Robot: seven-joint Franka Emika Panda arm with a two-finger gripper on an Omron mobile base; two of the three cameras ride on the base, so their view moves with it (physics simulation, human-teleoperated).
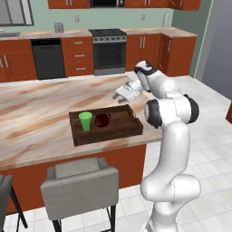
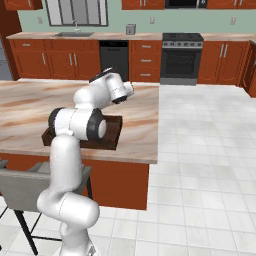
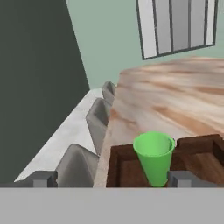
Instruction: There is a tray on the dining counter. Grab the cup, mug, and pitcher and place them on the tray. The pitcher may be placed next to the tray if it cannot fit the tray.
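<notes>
Fingertips (image 3: pixel 43 178) spread wide, holding nothing | gripper (image 1: pixel 122 94) above dining counter (image 1: pixel 36 113), just past tray (image 1: pixel 129 129) | cup (image 1: pixel 85 121) and mug (image 1: pixel 102 120) upright on tray, cup lies ahead between the fingers | pitcher location: cannot tell

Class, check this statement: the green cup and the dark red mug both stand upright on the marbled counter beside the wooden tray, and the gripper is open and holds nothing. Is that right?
Not quite. The green cup and dark red mug stand inside the wooden tray, not beside it, as the left base view shows. The rest holds: both are upright and the gripper is open and empty.
</notes>
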